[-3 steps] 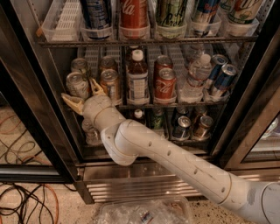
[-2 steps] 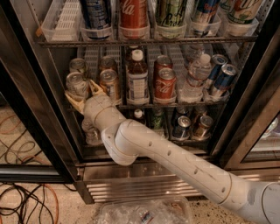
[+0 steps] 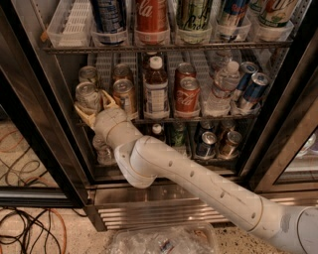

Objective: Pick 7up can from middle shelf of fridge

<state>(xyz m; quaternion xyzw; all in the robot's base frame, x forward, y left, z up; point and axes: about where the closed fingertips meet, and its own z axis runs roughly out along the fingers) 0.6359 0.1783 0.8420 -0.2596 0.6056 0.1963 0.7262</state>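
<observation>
The 7up can (image 3: pixel 88 94), pale with a silver top, stands at the front left of the middle shelf (image 3: pixel 198 119) of the fridge (image 3: pixel 278 124). A second pale can (image 3: pixel 88 74) stands behind it. My gripper (image 3: pixel 94 105) reaches in from the lower right on a white arm. Its tan fingers (image 3: pixel 82 113) are closed around the can, one low at the can's left front and one at its right side. They touch the can. The can's lower part is hidden behind my wrist.
A copper-orange can (image 3: pixel 124 94) stands right of the gripper, then a brown bottle (image 3: pixel 156 92), Coca-Cola cans (image 3: pixel 186 94), a water bottle (image 3: pixel 223 84) and blue cans (image 3: pixel 253 89). Taller cans (image 3: pixel 151 15) fill the rack above. More cans (image 3: pixel 206 144) sit below. Cables (image 3: pixel 30 223) lie on the floor.
My gripper has closed around the 7up can. The can and the other drinks have not moved.
</observation>
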